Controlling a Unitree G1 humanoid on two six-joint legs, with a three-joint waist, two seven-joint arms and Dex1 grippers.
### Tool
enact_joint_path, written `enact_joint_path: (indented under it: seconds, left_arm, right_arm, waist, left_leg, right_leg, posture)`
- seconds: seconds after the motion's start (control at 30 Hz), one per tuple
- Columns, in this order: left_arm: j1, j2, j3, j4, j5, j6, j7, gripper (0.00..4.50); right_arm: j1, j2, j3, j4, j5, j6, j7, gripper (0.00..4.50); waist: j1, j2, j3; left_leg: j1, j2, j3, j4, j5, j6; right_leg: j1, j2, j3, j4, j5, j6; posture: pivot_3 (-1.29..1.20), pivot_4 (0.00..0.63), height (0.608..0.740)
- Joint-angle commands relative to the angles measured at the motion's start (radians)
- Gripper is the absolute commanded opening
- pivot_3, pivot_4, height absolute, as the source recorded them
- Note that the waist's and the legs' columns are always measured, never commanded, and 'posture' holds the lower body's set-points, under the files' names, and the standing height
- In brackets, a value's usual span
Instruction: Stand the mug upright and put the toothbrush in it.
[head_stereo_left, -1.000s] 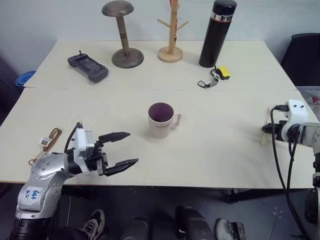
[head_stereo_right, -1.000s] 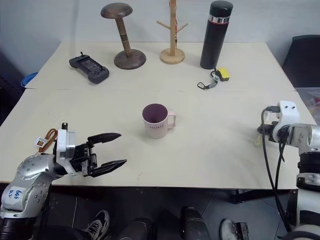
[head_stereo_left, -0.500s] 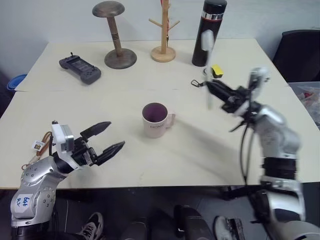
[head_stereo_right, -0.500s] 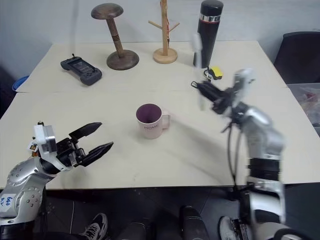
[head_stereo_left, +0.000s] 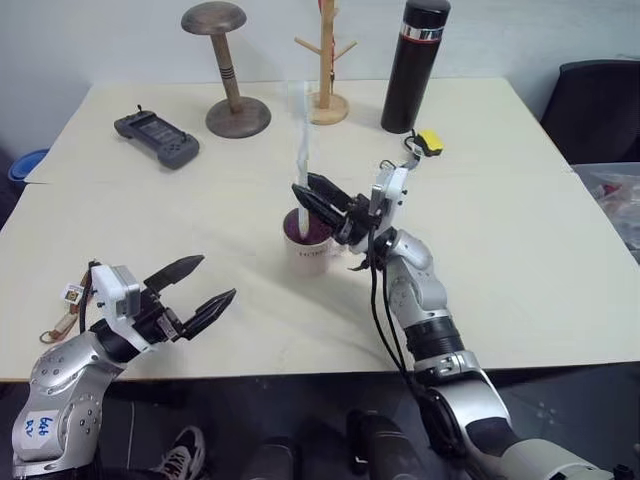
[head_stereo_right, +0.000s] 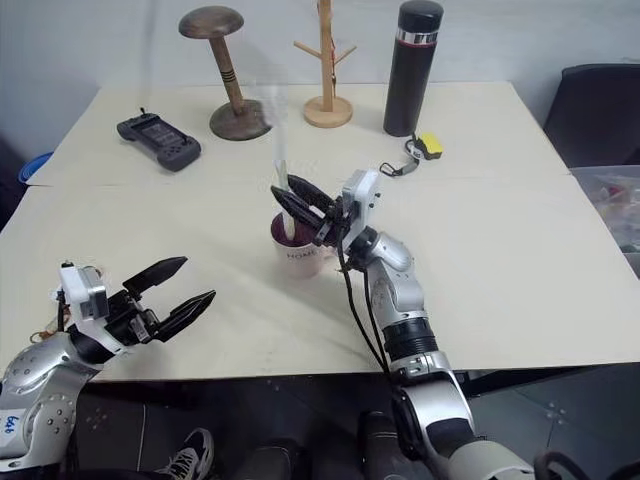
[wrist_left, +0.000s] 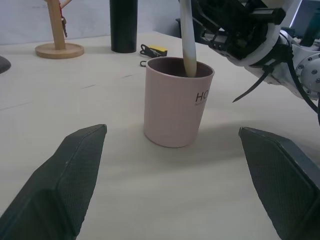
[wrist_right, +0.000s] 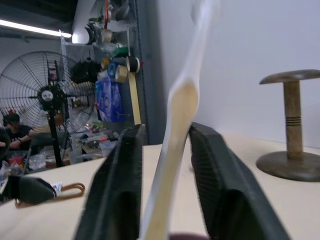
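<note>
Head views: mug seen upright at table centre; toothbrush stood in it, lower end inside. Right gripper placed over rim, fingers parted about handle, contact not resolved. Left gripper held open, empty, well apart.

Left wrist view: brush shaft seen dipping into mug; mug bottom hidden.

Right wrist view: shaft framed between fingers; bristle head blurred. Risk judged: withdrawing finger snagging brush, mug tipped.
</note>
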Motion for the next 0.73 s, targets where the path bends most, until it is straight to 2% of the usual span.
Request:
enact_joint_path:
  seconds: [0.03,0.1,0.23,0.37,0.43,0.5,0.63,0.73]
  left_arm:
    - [0.004,0.005,0.015,-0.023,-0.002,-0.019,-0.002,4.50]
    - [0.000,0.005,0.009,-0.020,0.004,-0.023,-0.003,4.50]
    - [0.008,0.018,0.021,0.000,0.046,-0.049,-0.002,4.50]
    - [0.074,0.065,0.048,0.040,0.109,-0.080,-0.031,4.50]
    - [0.115,0.086,0.054,0.073,0.162,-0.126,-0.044,4.50]
    - [0.149,0.100,0.060,0.106,0.208,-0.171,-0.048,4.50]
    - [0.174,0.091,0.058,0.148,0.259,-0.248,-0.042,4.50]
    - [0.166,0.079,0.042,0.155,0.290,-0.275,-0.012,4.50]
  right_arm:
    - [-0.020,-0.022,-0.012,0.017,-0.025,-0.085,0.008,2.53]
    - [-0.006,-0.050,-0.016,0.007,-0.033,-0.097,0.015,3.18]
    - [0.101,-0.189,-0.027,-0.161,-0.001,-0.021,0.070,4.46]
    - [0.288,-0.430,-0.055,-0.316,0.034,0.063,0.220,4.46]
    - [0.369,-0.538,-0.078,-0.298,0.022,0.024,0.295,4.46]
    - [0.433,-0.633,-0.095,-0.223,-0.008,-0.098,0.404,4.46]
    - [0.460,-0.706,-0.155,-0.074,-0.011,-0.165,0.426,4.46]
    - [0.460,-0.707,-0.174,-0.036,0.005,-0.145,0.407,4.46]
  waist:
    - [-0.002,0.000,0.000]
    - [-0.003,0.000,0.000]
    - [0.005,0.000,0.000]
    - [0.015,0.000,0.000]
    - [0.024,0.000,0.000]
    - [0.024,0.000,0.001]
    - [0.029,0.000,0.001]
    - [0.031,0.000,0.001]
  left_leg:
    - [0.000,0.000,0.000,0.000,0.000,0.000]
    - [0.000,0.001,0.000,0.000,0.000,0.000]
    - [-0.001,0.001,0.000,0.000,0.000,0.000]
    - [-0.001,0.000,0.000,0.000,-0.001,0.001]
    - [-0.001,0.000,0.000,-0.001,-0.001,0.001]
    - [0.000,0.000,0.002,-0.001,-0.001,0.002]
    - [0.007,0.002,0.004,-0.002,-0.001,0.002]
    - [0.007,0.002,0.003,-0.002,-0.001,0.002]
  right_leg:
    - [0.000,0.000,0.000,0.000,0.000,0.000]
    - [0.000,0.000,0.000,0.000,0.000,0.000]
    - [0.000,0.000,0.000,0.000,0.000,0.000]
    - [0.000,-0.001,0.000,-0.001,0.000,0.000]
    - [0.000,-0.001,0.000,-0.003,0.000,0.000]
    - [0.000,0.000,0.002,-0.006,0.000,0.000]
    - [0.007,0.000,0.003,-0.005,0.000,0.000]
    - [0.008,0.000,0.004,-0.005,0.000,0.000]
  posture:
    - [0.00,0.150,0.740]
    - [0.00,0.150,0.740]
    - [0.00,0.150,0.740]
    - [0.00,0.150,0.740]
    - [0.00,0.150,0.740]
    - [0.00,0.150,0.740]
    - [0.00,0.150,0.740]
    - [0.00,0.150,0.740]
